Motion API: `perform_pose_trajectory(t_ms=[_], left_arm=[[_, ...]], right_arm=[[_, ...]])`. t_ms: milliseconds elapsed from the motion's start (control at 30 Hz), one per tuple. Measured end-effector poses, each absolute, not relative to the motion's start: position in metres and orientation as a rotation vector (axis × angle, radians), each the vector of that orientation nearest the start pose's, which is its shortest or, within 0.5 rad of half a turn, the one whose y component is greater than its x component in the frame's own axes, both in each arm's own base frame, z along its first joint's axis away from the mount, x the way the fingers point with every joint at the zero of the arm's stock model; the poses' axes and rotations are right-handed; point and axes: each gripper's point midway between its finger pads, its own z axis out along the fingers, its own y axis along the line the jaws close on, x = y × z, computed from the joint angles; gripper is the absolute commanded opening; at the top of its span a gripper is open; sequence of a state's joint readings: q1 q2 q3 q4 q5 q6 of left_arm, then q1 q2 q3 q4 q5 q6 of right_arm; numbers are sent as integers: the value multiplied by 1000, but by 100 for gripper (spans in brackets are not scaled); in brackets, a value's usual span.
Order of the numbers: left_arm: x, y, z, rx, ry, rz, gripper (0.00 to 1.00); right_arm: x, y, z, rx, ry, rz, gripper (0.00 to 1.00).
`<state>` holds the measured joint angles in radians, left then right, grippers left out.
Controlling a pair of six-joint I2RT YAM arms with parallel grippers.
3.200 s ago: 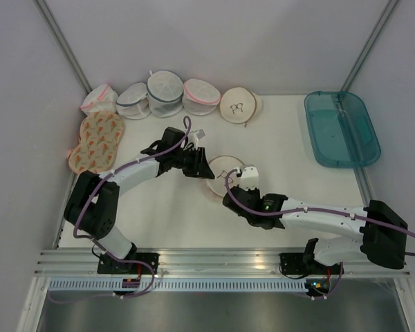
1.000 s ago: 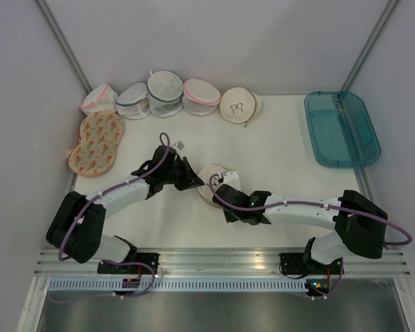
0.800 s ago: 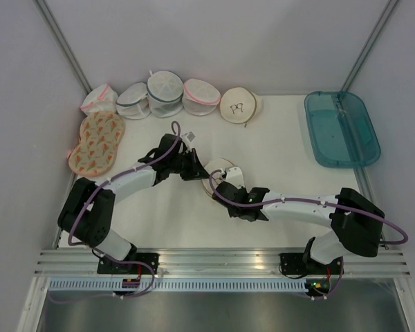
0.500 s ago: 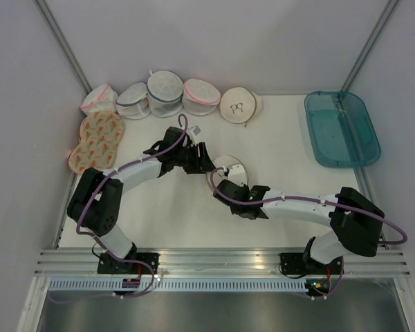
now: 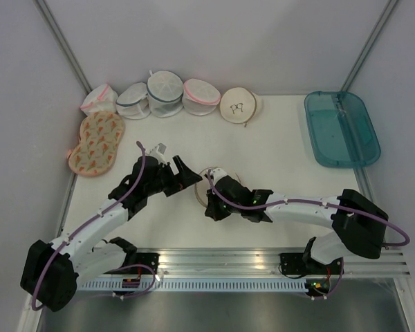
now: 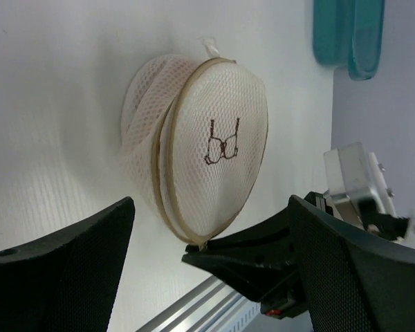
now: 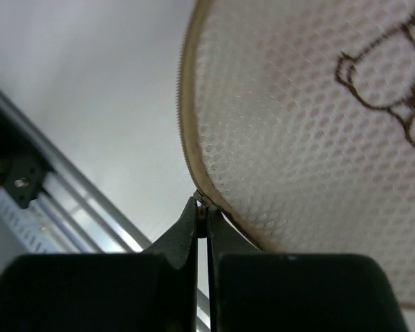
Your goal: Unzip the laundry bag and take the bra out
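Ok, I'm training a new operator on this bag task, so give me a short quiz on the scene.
1. True or false: the left end effector grips the laundry bag.
2. The right end effector pinches: A the zip pull, B the teal tray, C a pink-trimmed bag.
3. What is drawn on the laundry bag?
Key: 1 false; 2 A; 3 a black bra outline.

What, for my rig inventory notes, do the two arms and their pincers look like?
Both the left arm and right arm have white tube-like links with black joint housings and black bases. A purple cable runs along each. The left pincer and right pincer each have two black fingers; the left's pads show a fine dotted texture. No markings are legible.
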<state>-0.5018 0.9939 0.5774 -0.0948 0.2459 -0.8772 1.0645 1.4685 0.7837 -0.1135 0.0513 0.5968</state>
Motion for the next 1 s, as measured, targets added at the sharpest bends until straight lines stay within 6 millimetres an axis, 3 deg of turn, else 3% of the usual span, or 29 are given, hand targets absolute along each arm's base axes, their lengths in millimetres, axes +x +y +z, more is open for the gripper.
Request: perform_pose_trajectory(t_ms=[133,300,367,500,533,600,833,1000], left_arm=[[236,-225,136,-300,2316,-1081,95],[226,-238,101,-304,2457,-1070,92],[220,-243,91,-294,2505,-1064,82],[211,-253,85,-263,2547,-1078,40],[211,-254,86,-256,2546,-1082,23],[212,-256,88,-250,2538,-1084,5],[231,-261,96,-239,2507,-1037,2],[247,-262,92,-200,2510,-966,2]], right_arm=[[157,358,83,-619,2368,911,1],[153,367,89,-647,2341,980,0],[153,368,90,-648,2335,988,1],[153,368,90,-647,2336,983,1],[153,367,90,-649,2337,979,0],[153,366,89,-653,2339,971,0],[160,355,81,-644,2369,868,1],[171,327,68,-611,2433,647,1]])
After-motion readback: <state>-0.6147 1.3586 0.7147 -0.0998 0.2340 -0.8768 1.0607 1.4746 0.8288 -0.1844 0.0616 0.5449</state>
